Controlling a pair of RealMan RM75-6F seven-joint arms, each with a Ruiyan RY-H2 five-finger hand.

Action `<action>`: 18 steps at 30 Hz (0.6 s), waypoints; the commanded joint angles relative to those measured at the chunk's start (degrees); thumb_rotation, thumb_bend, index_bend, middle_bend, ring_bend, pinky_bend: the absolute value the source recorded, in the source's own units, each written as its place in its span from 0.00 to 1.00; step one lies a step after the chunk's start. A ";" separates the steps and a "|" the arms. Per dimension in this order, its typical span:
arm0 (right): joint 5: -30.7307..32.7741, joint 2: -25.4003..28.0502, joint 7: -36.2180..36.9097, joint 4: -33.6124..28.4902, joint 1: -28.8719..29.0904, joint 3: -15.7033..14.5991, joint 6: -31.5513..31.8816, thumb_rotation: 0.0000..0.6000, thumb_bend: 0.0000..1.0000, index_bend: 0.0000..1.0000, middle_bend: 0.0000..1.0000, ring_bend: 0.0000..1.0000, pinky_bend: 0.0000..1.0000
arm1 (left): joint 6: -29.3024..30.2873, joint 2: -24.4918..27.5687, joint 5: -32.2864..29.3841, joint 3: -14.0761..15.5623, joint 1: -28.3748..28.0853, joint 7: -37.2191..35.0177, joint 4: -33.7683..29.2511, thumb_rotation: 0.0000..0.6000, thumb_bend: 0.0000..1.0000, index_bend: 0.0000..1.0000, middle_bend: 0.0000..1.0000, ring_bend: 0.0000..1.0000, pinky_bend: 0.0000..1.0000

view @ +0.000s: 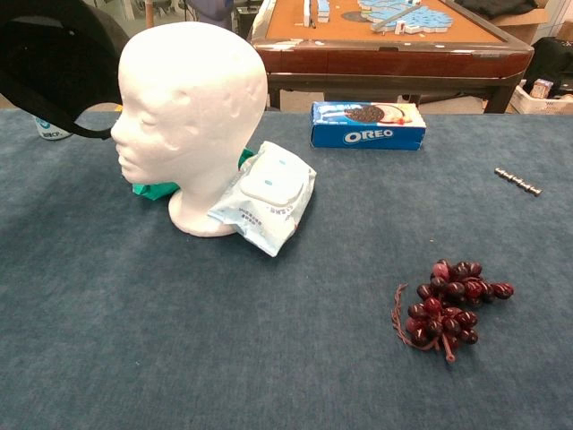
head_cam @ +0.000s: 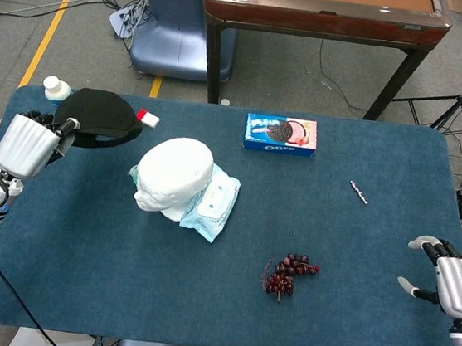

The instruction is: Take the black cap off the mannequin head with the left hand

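Note:
The white mannequin head (head_cam: 174, 176) (view: 188, 107) stands bare on the blue table, facing left in the chest view. The black cap (head_cam: 97, 116) (view: 54, 67) hangs off to its left, clear of the head. My left hand (head_cam: 27, 143) grips the cap by its edge at the table's left side; the chest view shows the cap but not the hand. My right hand (head_cam: 451, 282) rests at the table's right edge with its fingers apart and nothing in it.
A wipes pack (head_cam: 213, 206) (view: 267, 197) leans against the head's base, with something green (view: 152, 188) beside it. An Oreo box (head_cam: 280, 134) (view: 368, 124), a grape bunch (head_cam: 288, 274) (view: 448, 305), a small beaded rod (head_cam: 358, 192), a white bottle (head_cam: 55, 87) and a small red-and-white item (head_cam: 146, 117) lie around.

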 commanded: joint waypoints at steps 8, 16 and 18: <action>0.22 -0.37 -1.57 -0.19 0.21 -0.08 -0.38 1.00 0.03 0.35 0.31 0.26 0.48 | 5.29 -5.51 5.19 8.56 7.69 -4.01 14.58 1.00 0.54 0.61 0.90 0.71 0.82; 0.47 -0.42 -2.12 -0.37 0.31 -0.09 -0.67 1.00 0.03 0.35 0.31 0.26 0.48 | 2.40 -1.09 6.51 12.61 11.35 5.22 2.24 1.00 0.54 0.61 0.80 0.61 0.76; 0.46 -0.44 -2.20 -0.38 0.33 -0.11 -0.70 1.00 0.03 0.35 0.31 0.26 0.48 | 0.50 1.69 6.16 13.19 12.02 10.17 -5.90 1.00 0.54 0.61 0.77 0.58 0.74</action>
